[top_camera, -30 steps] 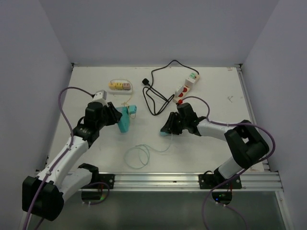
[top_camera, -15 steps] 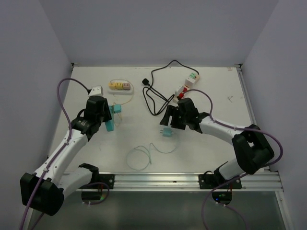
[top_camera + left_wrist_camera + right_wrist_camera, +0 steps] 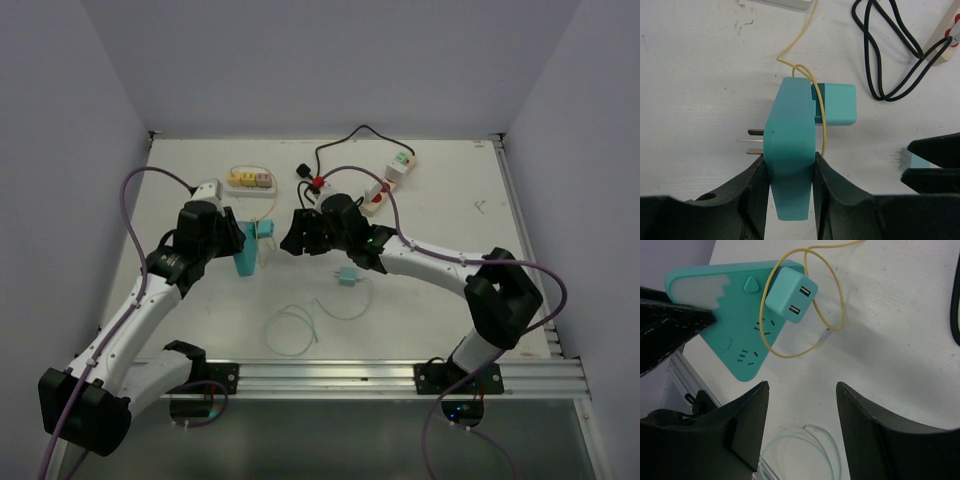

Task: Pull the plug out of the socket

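Observation:
My left gripper [image 3: 790, 167] is shut on the narrow end of a flat teal socket [image 3: 790, 135], held on edge above the table with its metal prongs pointing left. A teal cube plug [image 3: 837, 104] with two USB ports [image 3: 790, 294] sits in the socket's face [image 3: 735, 315]. A yellow cable [image 3: 836, 305] loops around the plug. My right gripper [image 3: 802, 390] is open and empty, just right of the plug and apart from it. From above, the right gripper [image 3: 292, 236] faces the plug [image 3: 267, 230] and the left gripper [image 3: 238, 252].
A small teal adapter [image 3: 347, 277] lies on the table below the right arm. A pale green cable loop [image 3: 292, 328] is near the front rail. Behind are a black cable [image 3: 325, 205], a white power strip [image 3: 388, 178] and a strip with coloured buttons [image 3: 250, 181].
The right gripper opened, left the small teal adapter on the table and swung left toward the socket. The left gripper kept hold of the socket and shifted it slightly.

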`<state>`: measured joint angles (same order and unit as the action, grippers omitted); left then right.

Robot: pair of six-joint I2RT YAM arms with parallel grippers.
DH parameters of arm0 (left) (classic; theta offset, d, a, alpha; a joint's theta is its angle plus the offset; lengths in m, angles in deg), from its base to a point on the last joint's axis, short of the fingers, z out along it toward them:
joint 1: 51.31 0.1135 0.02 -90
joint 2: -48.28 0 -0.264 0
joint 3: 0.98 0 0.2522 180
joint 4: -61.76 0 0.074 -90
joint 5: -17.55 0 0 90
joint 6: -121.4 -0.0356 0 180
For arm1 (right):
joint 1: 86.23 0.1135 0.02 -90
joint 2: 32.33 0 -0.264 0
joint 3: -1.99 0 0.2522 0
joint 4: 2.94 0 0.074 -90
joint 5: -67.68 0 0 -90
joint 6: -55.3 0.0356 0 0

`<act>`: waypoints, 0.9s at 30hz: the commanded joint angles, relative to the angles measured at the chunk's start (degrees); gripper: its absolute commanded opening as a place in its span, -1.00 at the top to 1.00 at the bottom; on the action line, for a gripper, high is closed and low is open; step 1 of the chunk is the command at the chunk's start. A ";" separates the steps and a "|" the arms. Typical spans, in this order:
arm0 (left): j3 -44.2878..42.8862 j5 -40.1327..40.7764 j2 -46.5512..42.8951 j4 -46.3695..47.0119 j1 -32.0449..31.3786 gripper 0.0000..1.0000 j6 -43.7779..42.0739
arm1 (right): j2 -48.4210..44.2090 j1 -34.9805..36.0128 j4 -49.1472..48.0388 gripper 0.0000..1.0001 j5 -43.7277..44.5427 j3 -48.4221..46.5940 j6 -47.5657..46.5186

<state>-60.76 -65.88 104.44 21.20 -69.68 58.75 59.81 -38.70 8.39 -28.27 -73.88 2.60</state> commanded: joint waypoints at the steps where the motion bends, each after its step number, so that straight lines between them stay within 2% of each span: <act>1: 0.14 -2.00 -2.11 4.31 -0.53 1.00 1.82 | 5.15 1.60 -5.20 -0.18 -0.64 -4.76 1.37; 5: 0.58 -1.65 -2.81 4.22 -0.88 1.00 2.62 | 9.46 3.79 -6.44 0.01 0.41 -8.29 3.13; 17: 0.93 -1.56 -3.16 3.78 -1.76 1.00 3.32 | 16.58 5.73 -10.04 0.09 -0.98 -13.39 6.99; 21: 0.84 -1.47 -3.60 3.34 -1.76 1.00 3.23 | 18.08 5.82 -10.39 0.18 -1.08 -13.92 8.14; 27: 0.41 0.72 -4.04 2.29 -1.76 1.00 2.27 | 17.47 5.82 -10.22 0.74 -0.11 -12.69 7.62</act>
<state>-59.85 -65.57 102.03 20.47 -70.97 60.79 78.04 -33.06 0.74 -29.08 -85.51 10.18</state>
